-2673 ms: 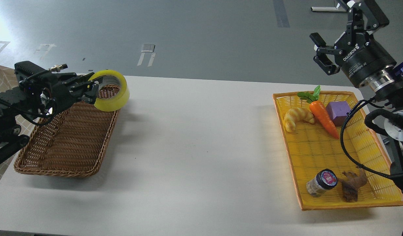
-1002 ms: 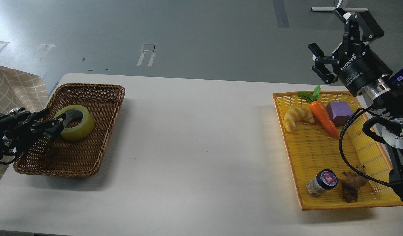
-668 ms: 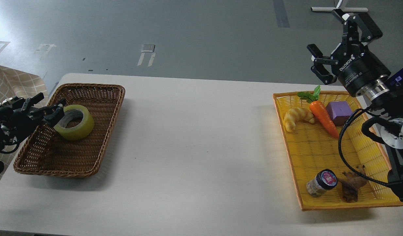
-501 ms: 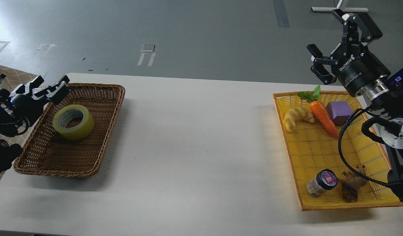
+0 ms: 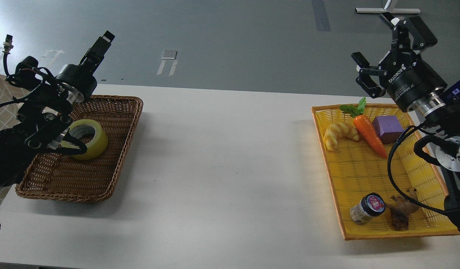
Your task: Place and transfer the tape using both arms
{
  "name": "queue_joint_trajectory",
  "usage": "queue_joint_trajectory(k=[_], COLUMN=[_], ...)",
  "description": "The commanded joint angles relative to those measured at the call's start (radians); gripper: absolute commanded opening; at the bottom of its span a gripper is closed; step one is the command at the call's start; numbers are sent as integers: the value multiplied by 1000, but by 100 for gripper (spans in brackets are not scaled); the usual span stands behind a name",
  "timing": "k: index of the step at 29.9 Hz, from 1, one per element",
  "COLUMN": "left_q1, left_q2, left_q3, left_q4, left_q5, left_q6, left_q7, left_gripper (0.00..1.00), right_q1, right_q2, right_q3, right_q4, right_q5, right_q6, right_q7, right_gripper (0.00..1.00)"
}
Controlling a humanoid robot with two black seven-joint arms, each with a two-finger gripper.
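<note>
While a small jar point(image 5: 367, 208) and a brown root-like lump point(image 5: 401, 213) sit at the near end of the yellow tray point(image 5: 364, 164) on the white worktop point(image 5: 222, 157), the tape point(image 5: 88, 139) lies flat in the brown wicker basket point(image 5: 84, 179) at the left, partly hidden by the left arm point(image 5: 31, 130). Farther back in the tray rest a croissant point(image 5: 339, 133), a carrot point(image 5: 368, 132) and a purple block point(image 5: 387, 127). The left gripper point(image 5: 101, 43) is raised beyond the basket, empty; whether its fingers are parted cannot be told. The right gripper point(image 5: 377, 46) hangs above the tray's far corner, fingers spread and holding nothing.
</note>
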Motion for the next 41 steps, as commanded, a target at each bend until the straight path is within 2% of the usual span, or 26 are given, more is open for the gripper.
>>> queue_joint_trajectory(k=[1, 7, 12, 16, 18, 22, 26, 34, 41], left_q1=[-21, -22, -71, -93, -91, -49, 13, 70, 90], left_q2=[-35, -90, -212, -282, -293, -307, -312, -333, -335], left_q3=[-6, -12, -18, -98, -135, -273, -339, -460, -481], left_q4=[-61, -305, -316, -314, -314, -313, -322, -316, -328], left_q5=[-17, -23, -92, -322, -368, -424, -441, -523, -557], left_q6=[-63, -80, -107, -231, -277, -507, -629, -641, -641], left_q7=[-1, 7, 27, 99, 108, 113, 125, 166, 166], left_gripper=[98, 98, 98, 98, 98, 98, 98, 98, 98], right_q1=[-4, -4, 2, 17, 25, 36, 43, 124, 166], right_q2=[0, 0, 0, 17, 26, 37, 55, 170, 235], right_q3=[1, -1, 1, 10, 11, 11, 10, 1, -22], right_q4=[-2, -3, -5, -5, -5, 1, 10, 18, 4], right_q5=[0, 0, 0, 0, 0, 2, 2, 2, -3], right_q6=[1, 17, 35, 55, 54, 52, 54, 54, 55], right_q7=[0, 4, 12, 14, 15, 15, 15, 15, 14], right_gripper=[100, 100, 100, 100, 100, 100, 100, 100, 100])
